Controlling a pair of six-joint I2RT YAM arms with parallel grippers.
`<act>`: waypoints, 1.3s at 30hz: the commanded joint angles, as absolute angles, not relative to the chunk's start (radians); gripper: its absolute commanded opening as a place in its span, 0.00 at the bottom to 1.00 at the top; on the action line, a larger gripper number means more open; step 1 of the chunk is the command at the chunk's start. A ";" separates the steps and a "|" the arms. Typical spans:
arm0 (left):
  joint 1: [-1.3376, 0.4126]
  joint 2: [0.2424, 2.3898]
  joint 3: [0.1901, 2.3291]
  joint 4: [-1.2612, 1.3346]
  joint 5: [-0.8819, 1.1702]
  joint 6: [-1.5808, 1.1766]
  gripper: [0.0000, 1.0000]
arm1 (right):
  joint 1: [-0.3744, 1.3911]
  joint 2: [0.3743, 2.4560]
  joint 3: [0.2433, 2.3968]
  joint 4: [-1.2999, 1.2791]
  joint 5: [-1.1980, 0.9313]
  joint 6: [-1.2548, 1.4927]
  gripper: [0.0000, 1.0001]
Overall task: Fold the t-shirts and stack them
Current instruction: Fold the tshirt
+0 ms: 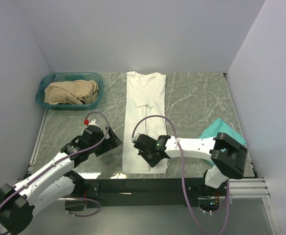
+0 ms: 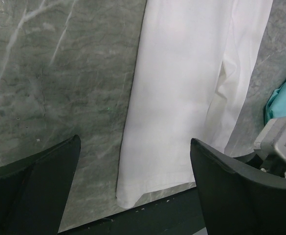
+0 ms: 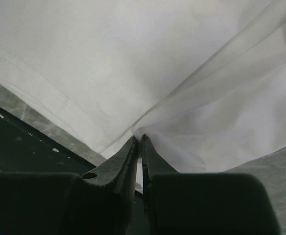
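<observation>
**As right gripper point(image 3: 139, 142) nips hem: grip check**

While its jaws are pressed together on the folded-over flap's edge at the middle of the near hem of the white tee point(image 1: 145, 112), which lies as a long strip mid table point(image 1: 196, 98), collar far, I judge the bite thin. Rec: confirm both layers are caught before lifting. Left gripper point(image 2: 135, 141) hangs spread wide by the near-left corner, nothing held. It needs a matching pinch so the hem travels level twd collar.
</observation>
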State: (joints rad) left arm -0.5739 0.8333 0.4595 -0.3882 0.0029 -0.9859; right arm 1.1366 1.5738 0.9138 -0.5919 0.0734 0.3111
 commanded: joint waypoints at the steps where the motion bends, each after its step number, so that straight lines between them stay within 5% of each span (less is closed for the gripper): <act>1: -0.580 0.839 0.459 -0.394 0.014 -0.991 1.00 | 1.144 1.519 0.960 -0.633 0.037 0.360 0.13; 13: -0.586 0.842 0.462 -0.425 0.051 -0.994 0.99 | 1.144 1.457 0.986 -0.673 -0.078 0.436 0.12; 18: -0.591 0.841 0.460 -0.429 0.054 -0.999 0.99 | 1.146 1.471 0.973 -0.623 -0.112 0.483 0.20; 22: -0.592 0.842 0.459 -0.433 0.064 -1.000 0.99 | 1.144 1.500 0.943 -0.522 -0.133 0.535 0.46; 25: -0.595 0.850 0.462 -0.445 0.078 -0.999 0.99 | 1.144 1.494 0.930 -0.483 -0.149 0.551 0.53; 39: -0.732 0.801 0.348 -0.405 0.196 -1.144 0.99 | 0.953 1.100 0.671 -0.683 0.014 0.707 0.57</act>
State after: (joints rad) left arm -0.6975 0.8165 0.3859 -0.4461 0.1463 -1.0721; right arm 1.0107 1.1347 0.7547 -0.6178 -0.0040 0.6460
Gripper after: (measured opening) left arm 0.995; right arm 0.569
